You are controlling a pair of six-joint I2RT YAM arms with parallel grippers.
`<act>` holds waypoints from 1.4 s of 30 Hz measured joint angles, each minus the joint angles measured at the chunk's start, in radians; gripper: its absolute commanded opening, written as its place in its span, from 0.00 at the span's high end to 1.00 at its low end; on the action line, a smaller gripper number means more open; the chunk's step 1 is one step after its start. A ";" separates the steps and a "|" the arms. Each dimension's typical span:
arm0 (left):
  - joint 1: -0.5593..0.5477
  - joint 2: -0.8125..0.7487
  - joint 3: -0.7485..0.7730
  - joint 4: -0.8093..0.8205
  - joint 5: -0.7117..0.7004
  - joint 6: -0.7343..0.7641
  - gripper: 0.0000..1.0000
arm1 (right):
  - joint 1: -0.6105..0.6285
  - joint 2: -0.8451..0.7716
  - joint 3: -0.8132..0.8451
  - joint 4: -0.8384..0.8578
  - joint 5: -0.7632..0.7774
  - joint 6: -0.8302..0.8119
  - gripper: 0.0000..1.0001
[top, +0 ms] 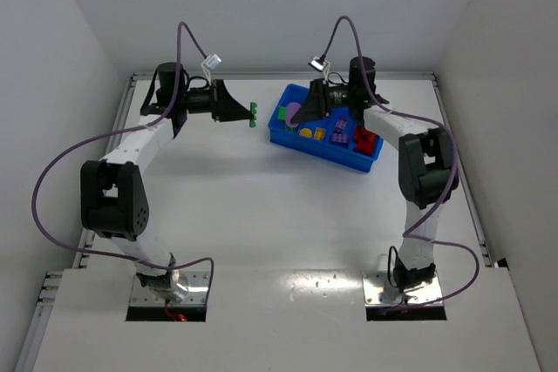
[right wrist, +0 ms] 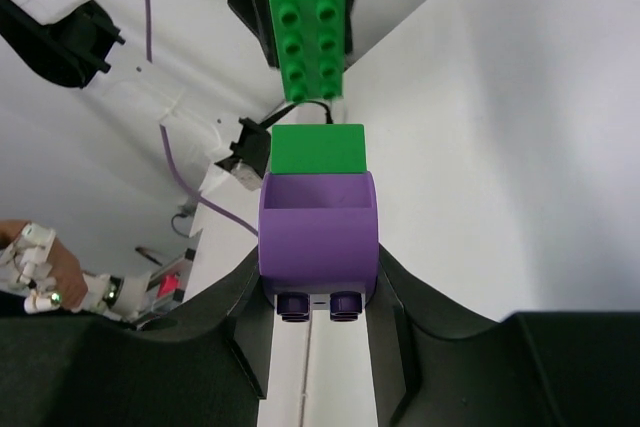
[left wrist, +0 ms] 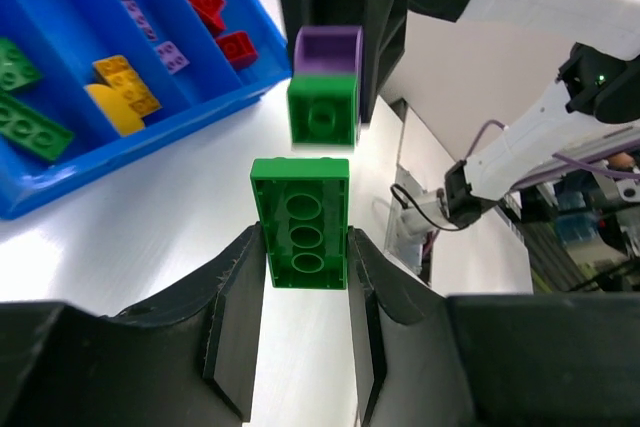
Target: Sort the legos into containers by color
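Here, left gripper (left wrist: pixel 303 252) clamps a green brick (left wrist: pixel 300 217) (right gripper (right wrist: pixel 318 269) pinches purple-green stack (right wrist: pixel 318 212)).

One green brick (left wrist: pixel 300 237) hangs off the table, just apart from a purple-green stack (right wrist: pixel 318 217). The blue bin (left wrist: pixel 130 152) holds green, yellow, purple and red pieces (left wrist: pixel 128 85).

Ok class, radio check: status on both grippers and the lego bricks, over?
Left gripper shut on green brick. Right gripper shut on purple-green stack. Pieces face each other, apart, near blue bin. Nothing between them.
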 measured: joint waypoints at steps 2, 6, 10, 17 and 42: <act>0.017 0.000 0.000 0.002 0.000 0.000 1.00 | -0.032 -0.004 -0.010 -0.002 0.000 0.000 0.98; 0.030 0.000 0.000 0.005 -0.008 0.000 1.00 | -0.082 -0.006 -0.027 -0.008 0.001 -0.001 0.98; 0.025 0.001 0.002 0.003 -0.051 0.004 0.99 | -0.109 -0.018 -0.056 -0.021 0.001 -0.006 0.98; -0.078 0.120 0.157 -0.042 -0.320 0.089 0.98 | -0.198 -0.114 -0.046 -0.329 0.063 -0.257 0.98; -0.296 0.563 0.563 -0.242 -0.858 0.240 0.16 | -0.309 -0.356 -0.045 -1.010 0.522 -0.874 0.98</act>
